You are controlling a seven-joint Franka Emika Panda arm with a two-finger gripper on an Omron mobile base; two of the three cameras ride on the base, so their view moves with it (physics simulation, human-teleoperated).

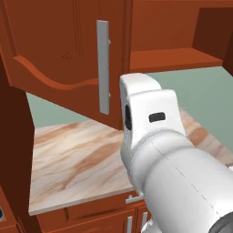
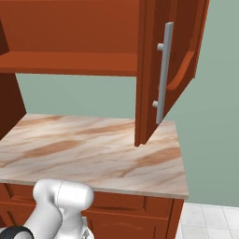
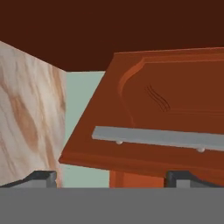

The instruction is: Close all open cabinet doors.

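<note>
A reddish-brown cabinet door [image 1: 59, 50] hangs open in the upper left of the left base view, its grey bar handle [image 1: 103, 67] vertical above a marble counter [image 1: 77, 159]. In the hand view the gripper [image 3: 111, 178] sits at the bottom, fingers spread wide, holding nothing

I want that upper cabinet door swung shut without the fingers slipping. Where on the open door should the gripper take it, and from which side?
Probably the grey bar handle on the open cabinet door. It stands off the panel on two posts, so open fingers can straddle the bar across its width, coming at the door's front face, between the posts.
</note>
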